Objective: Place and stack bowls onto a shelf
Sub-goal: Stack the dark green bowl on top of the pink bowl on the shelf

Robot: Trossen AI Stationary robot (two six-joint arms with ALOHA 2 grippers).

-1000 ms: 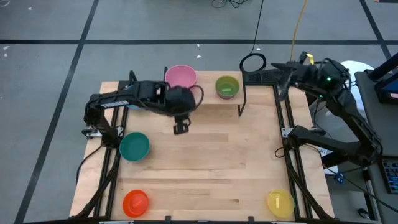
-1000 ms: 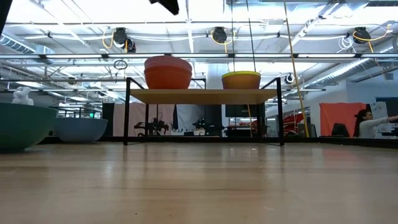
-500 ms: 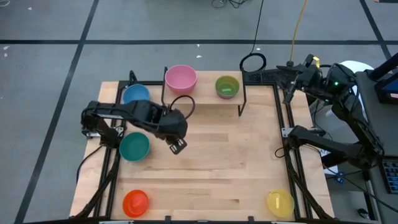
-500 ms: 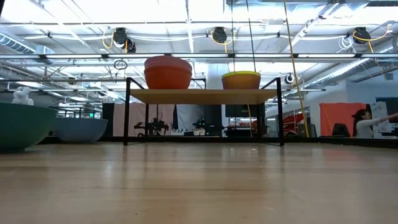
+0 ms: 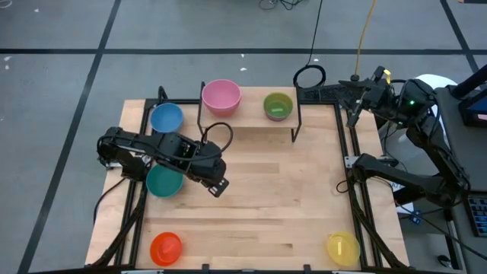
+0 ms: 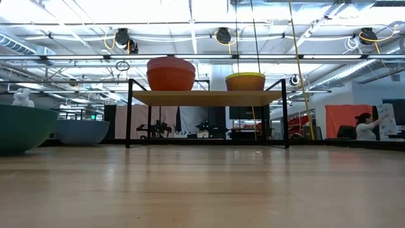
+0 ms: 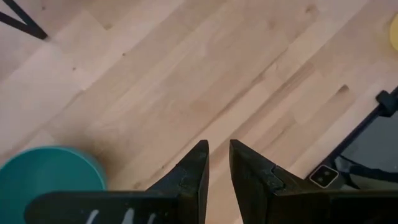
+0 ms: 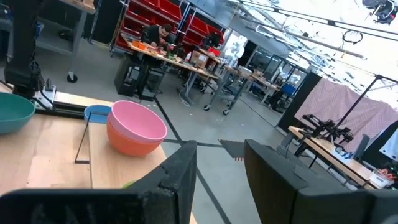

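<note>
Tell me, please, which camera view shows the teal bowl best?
The low view: the teal bowl shows unobstructed at the picture's left edge, though cut off there. In the high view the left arm covers part of it. The left wrist view catches a blurred portion, and the right wrist view only an edge.

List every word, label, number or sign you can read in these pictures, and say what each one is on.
None can be read.
The bowls, pink, green, blue, teal, orange and yellow, are plain.
The shelf and table carry no print.
A small pale tag by the table's edge is too blurred to read.
</note>
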